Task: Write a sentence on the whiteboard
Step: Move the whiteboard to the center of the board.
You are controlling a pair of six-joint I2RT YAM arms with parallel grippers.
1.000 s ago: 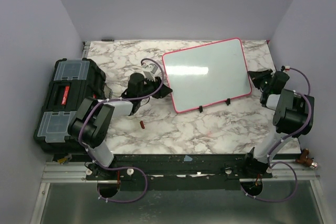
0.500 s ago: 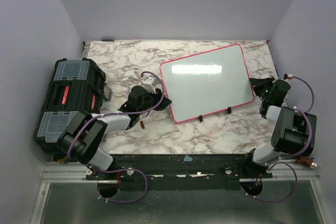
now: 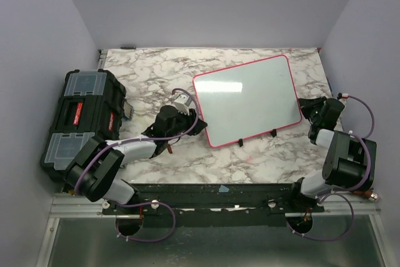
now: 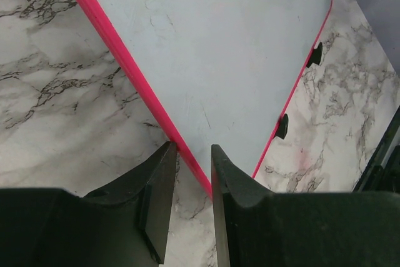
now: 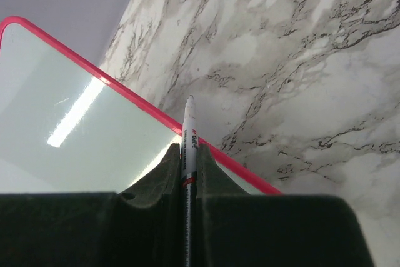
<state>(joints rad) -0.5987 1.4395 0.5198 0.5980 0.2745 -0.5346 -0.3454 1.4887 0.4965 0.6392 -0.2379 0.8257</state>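
The left gripper is seen closed to a narrow gap on the pink-red rim of the whiteboard, near the board's near-left corner; one of its black fingers is set on the marble side of the rim and the other on the white face, and the rim is pinched between them. To the left of that arm, a black toolbox with clear-lidded compartments and a red label is placed at the left edge of the marble-patterned table, well apart from the board. The whiteboard is found right of the table's middle, turned so that its long edges run askew to the table's edges; its glossy face is marked by a reflected streak of light; whether it lies flat or is raised at one side cannot be told. Two small black clips are fixed along its near edge. At the board's right side, the right gripper is clamped tight on a white marker pen with red print on its barrel; the pen is held along the fingers, with its tip pointed past the pink rim towards the bare marble; whether the tip touches anything cannot be told.
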